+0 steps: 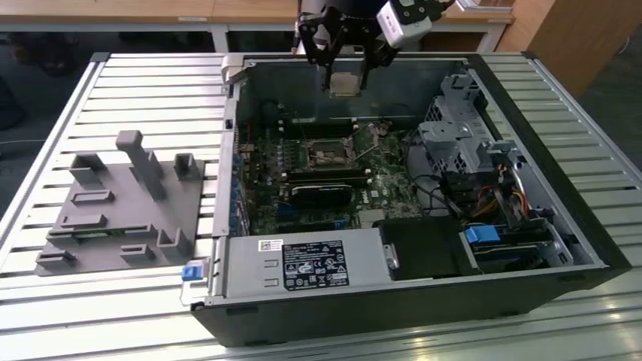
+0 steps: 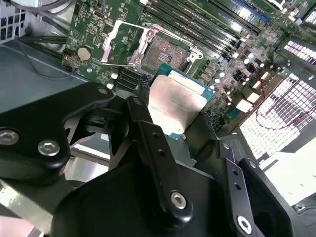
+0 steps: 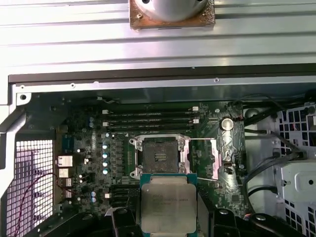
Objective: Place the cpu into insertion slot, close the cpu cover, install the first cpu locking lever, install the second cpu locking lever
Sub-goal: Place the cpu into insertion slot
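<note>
Silvery-grey cpu (image 2: 175,106) is gripped by its edges in the gripper (image 1: 345,77), lying flat, presumably to keep its underside untouched. Below the gripper, well apart, the insertion slot (image 3: 159,157) sits bare, the cpu cover (image 2: 107,43) swung open beside it.

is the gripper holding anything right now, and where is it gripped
The gripper holds the cpu, with its fingers pinching two opposite side edges and the metal top left bare.

Illegible print on power-supply label (image 1: 312,265)
</note>
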`<state>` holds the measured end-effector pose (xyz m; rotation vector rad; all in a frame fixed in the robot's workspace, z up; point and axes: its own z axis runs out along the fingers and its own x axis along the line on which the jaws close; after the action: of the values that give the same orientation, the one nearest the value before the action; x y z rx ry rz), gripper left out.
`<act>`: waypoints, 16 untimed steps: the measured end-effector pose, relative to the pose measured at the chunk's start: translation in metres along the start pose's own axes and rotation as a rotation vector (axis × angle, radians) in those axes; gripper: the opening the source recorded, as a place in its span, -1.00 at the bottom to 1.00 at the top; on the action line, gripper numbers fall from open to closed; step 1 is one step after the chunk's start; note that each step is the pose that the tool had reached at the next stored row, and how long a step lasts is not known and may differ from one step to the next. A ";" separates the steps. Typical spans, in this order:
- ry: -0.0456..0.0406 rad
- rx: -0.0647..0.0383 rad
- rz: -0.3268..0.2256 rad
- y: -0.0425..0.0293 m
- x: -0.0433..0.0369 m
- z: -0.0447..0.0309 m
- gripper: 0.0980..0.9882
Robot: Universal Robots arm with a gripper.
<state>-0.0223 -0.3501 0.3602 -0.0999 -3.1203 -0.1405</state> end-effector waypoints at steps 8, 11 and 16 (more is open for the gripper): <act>-0.0082 -0.001 0.091 0.0004 0.0000 0.0003 0.00; -0.0113 -0.001 0.126 0.0005 0.0000 0.0004 0.00; -0.0165 0.000 0.180 0.0006 0.0000 0.0005 0.00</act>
<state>-0.0223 -0.3495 0.3597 -0.3818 -3.1072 -0.1370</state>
